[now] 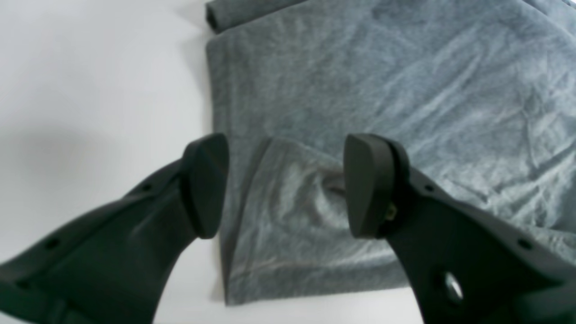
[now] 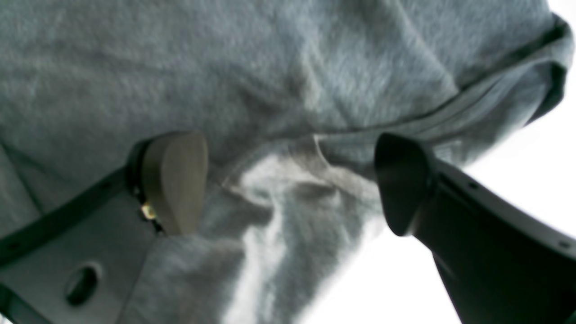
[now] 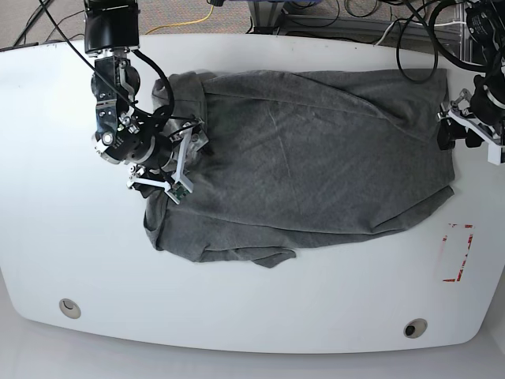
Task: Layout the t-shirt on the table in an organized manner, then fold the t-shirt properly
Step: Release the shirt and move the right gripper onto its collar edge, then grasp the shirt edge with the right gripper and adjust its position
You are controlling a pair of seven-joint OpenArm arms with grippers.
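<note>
T-shirt [image 3: 316, 158]: you see it spread across the middle of the table [image 3: 252, 316], long axis running left edge to right edge in the base view, still wrinkled, lower hem rumpled.
Right gripper [image 3: 175, 162]: jaws apart, holding nothing; it sits over the bunched end of the cloth (a collar-like band shows in its wrist view).
Left gripper [image 1: 285, 184]: jaws apart, empty; a raised pucker of cloth lies between the pads, at the shirt's opposite end beside the red tape mark [image 3: 456, 253].
Key relation: each arm stands at one end of the long axis, so you would likely pull outward.
Open room: bare table below and beyond both ends.
</note>
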